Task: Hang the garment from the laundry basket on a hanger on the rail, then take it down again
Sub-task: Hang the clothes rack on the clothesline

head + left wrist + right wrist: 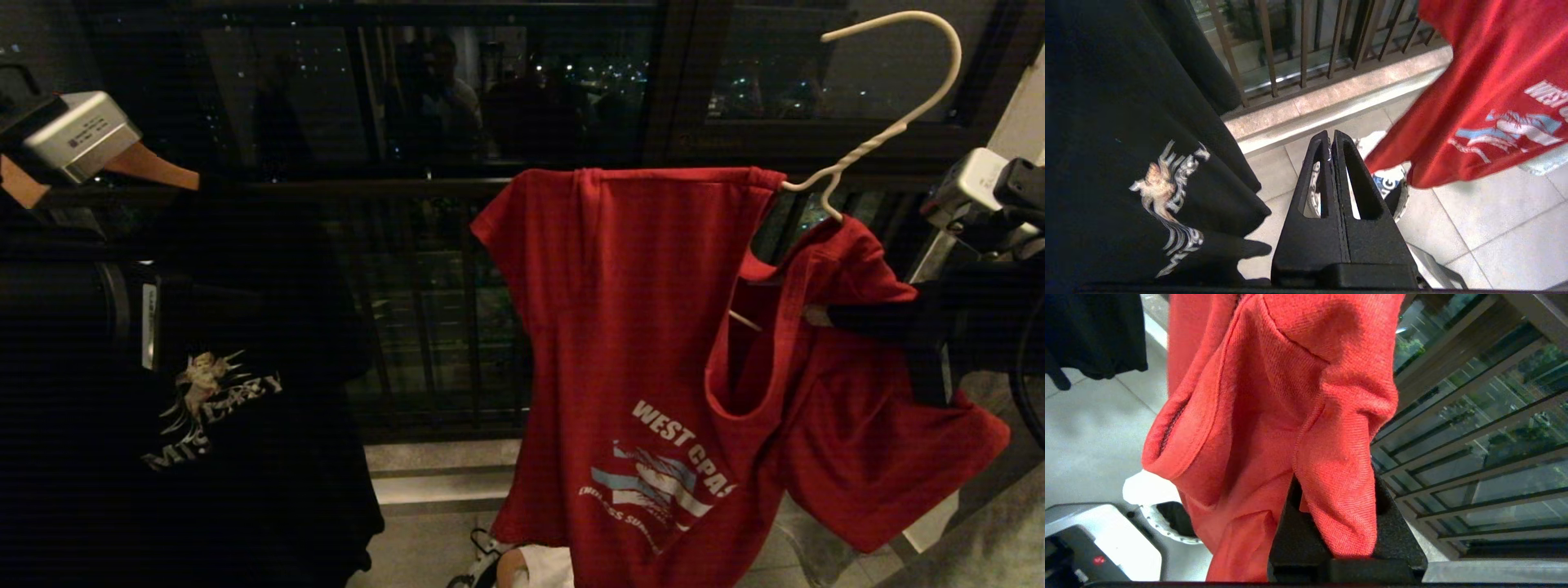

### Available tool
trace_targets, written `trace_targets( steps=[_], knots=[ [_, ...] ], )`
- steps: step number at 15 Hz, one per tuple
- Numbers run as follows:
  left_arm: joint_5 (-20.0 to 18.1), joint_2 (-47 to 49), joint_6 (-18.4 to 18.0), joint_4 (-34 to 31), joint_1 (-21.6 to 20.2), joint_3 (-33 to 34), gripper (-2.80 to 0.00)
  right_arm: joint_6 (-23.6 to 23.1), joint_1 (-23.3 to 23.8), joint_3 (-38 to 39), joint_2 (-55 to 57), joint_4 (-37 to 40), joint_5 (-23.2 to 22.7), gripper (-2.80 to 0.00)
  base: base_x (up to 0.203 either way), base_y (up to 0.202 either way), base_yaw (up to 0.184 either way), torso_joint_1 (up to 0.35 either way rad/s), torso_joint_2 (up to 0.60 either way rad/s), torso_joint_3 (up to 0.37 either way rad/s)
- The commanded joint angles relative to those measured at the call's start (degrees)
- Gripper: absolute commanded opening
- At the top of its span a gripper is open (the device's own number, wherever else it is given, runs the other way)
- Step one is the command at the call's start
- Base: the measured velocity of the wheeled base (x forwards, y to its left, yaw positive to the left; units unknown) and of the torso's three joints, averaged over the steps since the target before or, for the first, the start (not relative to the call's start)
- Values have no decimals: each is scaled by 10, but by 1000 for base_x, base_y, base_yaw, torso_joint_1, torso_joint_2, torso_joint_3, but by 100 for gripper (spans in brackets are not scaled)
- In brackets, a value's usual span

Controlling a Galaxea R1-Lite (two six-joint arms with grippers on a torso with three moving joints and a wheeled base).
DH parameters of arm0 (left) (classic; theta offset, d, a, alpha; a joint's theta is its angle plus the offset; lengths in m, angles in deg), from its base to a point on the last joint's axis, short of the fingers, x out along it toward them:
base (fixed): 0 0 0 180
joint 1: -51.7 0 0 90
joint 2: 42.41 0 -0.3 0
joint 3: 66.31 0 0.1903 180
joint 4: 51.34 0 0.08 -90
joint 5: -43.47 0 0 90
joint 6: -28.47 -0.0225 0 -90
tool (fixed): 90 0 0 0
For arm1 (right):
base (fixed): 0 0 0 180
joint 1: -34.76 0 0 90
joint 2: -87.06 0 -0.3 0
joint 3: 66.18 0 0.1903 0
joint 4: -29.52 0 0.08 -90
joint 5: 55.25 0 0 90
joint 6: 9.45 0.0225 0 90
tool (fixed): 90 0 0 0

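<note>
Gripping the red T-shirt (653, 327) near its collar, my right gripper (820, 316) has its jaws clamped on the cloth, just below the white wire hanger (890, 122) the shirt drapes from. My left gripper (1332, 139), jaws closed and empty, hangs beside the black printed T-shirt (1126, 143), left of the hanger.

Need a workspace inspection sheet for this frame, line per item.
Surface: tiled floor, pale stone ledge below the railing.
Job's things: red T-shirt draped on the white wire hanger, hook free in the air; basket rim on the floor below.
Clutter: black printed T-shirt on a tan wooden hanger; white cloth low down.
Grippers: left claw shut, empty, beside the black shirt; right claw shut on the red shirt's fabric.
Cables: black cable looping beside the right claw.
Surroundings: metal railing, dark windows.
</note>
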Motion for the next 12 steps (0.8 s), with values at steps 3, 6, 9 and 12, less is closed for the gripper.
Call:
trace_targets(
  steps=[3,6,9,12],
  knots=[
    [0,1,1,-2,0,0,-280,-1,0,9,-6,-4,-6,-280,0,0,0,19,-56,-22],
    [1,1,1,-2,0,0,-280,1,0,5,2,-4,-1,-280,0,0,0,0,0,0],
    [1,2,1,-2,0,0,-280,4,0,-1,3,-7,13,-280,0,0,0,0,0,0],
    [1,3,3,17,0,2,-280,29,0,-15,3,-13,37,-280,0,0,0,0,0,0]
  ],
)
